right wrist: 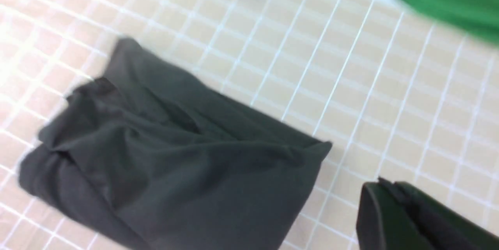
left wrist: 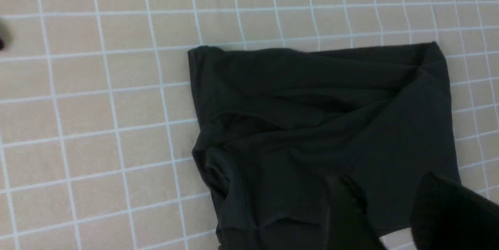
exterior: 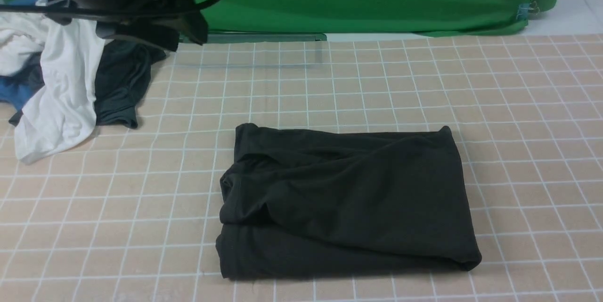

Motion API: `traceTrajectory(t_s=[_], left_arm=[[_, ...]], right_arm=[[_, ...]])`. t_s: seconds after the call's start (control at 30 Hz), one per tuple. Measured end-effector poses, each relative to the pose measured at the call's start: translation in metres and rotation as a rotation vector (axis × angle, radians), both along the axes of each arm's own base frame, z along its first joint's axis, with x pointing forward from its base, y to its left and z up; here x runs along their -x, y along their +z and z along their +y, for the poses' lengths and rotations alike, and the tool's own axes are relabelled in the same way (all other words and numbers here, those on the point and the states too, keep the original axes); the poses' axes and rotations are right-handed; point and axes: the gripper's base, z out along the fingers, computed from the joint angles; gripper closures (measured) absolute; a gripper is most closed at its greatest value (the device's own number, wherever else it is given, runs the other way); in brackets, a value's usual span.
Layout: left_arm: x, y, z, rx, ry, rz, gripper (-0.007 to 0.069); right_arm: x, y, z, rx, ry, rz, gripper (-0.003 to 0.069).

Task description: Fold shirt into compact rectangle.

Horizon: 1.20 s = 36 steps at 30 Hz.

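Both my grippers hang clear above the folded black cotton shirt (exterior: 346, 203), lying mid-mat with its long axis left to right (rumpled on top): left gripper (left wrist: 390, 211) parted over it and nearer, right gripper (right wrist: 409, 218) pressed together, empty, off its right edge.

I saw even, soft lighting with no glare. The shirt (exterior: 346, 203) cast only a thin shadow on the gridded table (exterior: 518, 104), and its black folds read as barely distinguishable. My right wrist view was motion-blurred in parts; the left wrist's near fingers (left wrist: 347, 218) were out of focus.
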Motion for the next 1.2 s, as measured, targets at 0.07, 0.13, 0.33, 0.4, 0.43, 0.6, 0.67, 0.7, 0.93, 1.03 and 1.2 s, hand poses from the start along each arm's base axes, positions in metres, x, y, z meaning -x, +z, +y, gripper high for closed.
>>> traceTrajectory(t_s=[0.07,0.13,0.33,0.4,0.43,0.6,0.67,0.7,0.93,1.03,1.2], left_arm=[[0.004,0.003,0.002,-0.012,0.002,-0.012,0.0553],[0.007,0.006,0.003,-0.015,0.003,-0.022,0.0598],[0.009,0.008,0.004,-0.014,0.003,-0.026,0.0611],[0.009,0.008,0.004,-0.013,0.003,-0.027,0.0611],[0.009,0.008,0.004,-0.013,0.003,-0.027,0.0611],[0.009,0.008,0.004,-0.014,0.003,-0.025,0.0610],[0.009,0.008,0.004,-0.015,0.003,-0.026,0.0610],[0.009,0.008,0.004,-0.014,0.003,-0.025,0.0610],[0.009,0.008,0.002,0.004,-0.002,-0.021,0.0610],[0.009,0.008,0.002,0.004,-0.002,-0.021,0.0610],[0.009,0.008,0.002,0.004,-0.002,-0.020,0.0610]], right_arm=[[0.028,0.005,-0.007,-0.005,0.006,-0.045,0.0631],[0.058,0.004,-0.015,-0.001,0.018,-0.081,0.0631],[0.121,-0.032,-0.034,0.022,0.046,-0.240,0.0631],[0.137,-0.048,-0.039,0.016,0.039,-0.318,0.0631],[0.145,-0.050,-0.042,0.004,0.033,-0.367,0.0631],[0.166,-0.084,-0.049,-0.063,-0.004,-0.569,0.0631],[0.166,-0.099,-0.049,-0.078,-0.016,-0.609,0.0631],[0.162,-0.111,-0.049,-0.081,-0.021,-0.614,0.0631],[0.150,-0.138,-0.047,-0.112,-0.047,-0.644,0.0628],[0.147,-0.140,-0.046,-0.142,-0.063,-0.680,0.0628],[0.144,-0.141,-0.046,-0.177,-0.082,-0.750,0.0626]])
